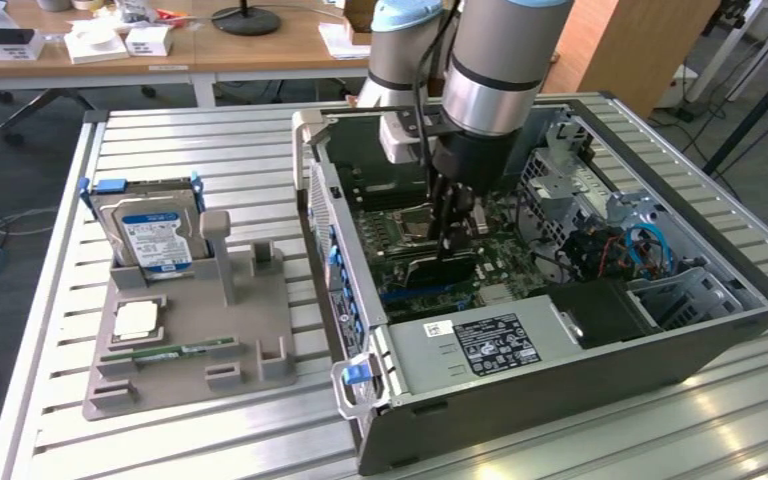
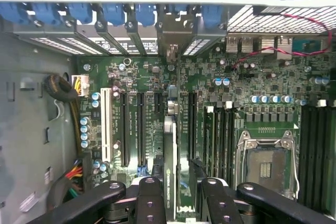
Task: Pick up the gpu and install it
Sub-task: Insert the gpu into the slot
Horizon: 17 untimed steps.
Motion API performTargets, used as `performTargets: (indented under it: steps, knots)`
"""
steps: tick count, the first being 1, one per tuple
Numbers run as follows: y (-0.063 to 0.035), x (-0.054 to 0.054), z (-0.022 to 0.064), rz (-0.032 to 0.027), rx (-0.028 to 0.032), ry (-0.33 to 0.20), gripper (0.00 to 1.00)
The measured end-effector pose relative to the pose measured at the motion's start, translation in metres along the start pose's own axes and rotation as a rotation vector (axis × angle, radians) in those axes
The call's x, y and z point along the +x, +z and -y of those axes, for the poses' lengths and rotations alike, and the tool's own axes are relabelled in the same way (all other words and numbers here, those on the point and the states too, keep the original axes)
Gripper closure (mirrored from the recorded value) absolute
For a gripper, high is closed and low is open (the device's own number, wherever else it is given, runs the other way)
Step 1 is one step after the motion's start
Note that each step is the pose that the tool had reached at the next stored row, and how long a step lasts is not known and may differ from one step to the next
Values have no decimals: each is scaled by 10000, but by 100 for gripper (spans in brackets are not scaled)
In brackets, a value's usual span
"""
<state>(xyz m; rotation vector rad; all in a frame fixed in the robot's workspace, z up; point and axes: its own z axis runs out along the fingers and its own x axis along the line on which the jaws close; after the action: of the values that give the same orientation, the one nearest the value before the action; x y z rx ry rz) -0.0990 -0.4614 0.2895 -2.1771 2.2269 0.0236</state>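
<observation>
My gripper (image 1: 454, 222) reaches down inside the open computer case (image 1: 704, 345) and is part open around the gpu (image 1: 440, 266), a thin dark card standing on edge on the green motherboard (image 1: 418, 290). In the wrist view the gpu (image 2: 169, 145) runs edge-on between my black fingers (image 2: 150, 198), over the expansion slots (image 2: 140, 129). Its silver bracket (image 2: 170, 35) meets the rear slot openings with the blue clips (image 2: 113, 14). I cannot tell whether the card's lower edge is seated in a slot.
The CPU socket (image 2: 266, 166) and memory slots (image 2: 220, 135) lie beside the card. A power supply (image 1: 484, 345) fills the case's near end; cables (image 1: 644, 250) and drive cages sit at the exterior view's right. A grey fixture (image 1: 191, 330) outside holds a hard drive (image 1: 155, 235), a chip (image 1: 135, 320) and a memory stick (image 1: 171, 352).
</observation>
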Motion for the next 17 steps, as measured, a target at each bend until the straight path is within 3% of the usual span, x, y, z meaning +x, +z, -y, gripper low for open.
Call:
performTargets:
  steps: [17]
  knots:
    - [-397, -12, 3, -26, 0, 0, 66]
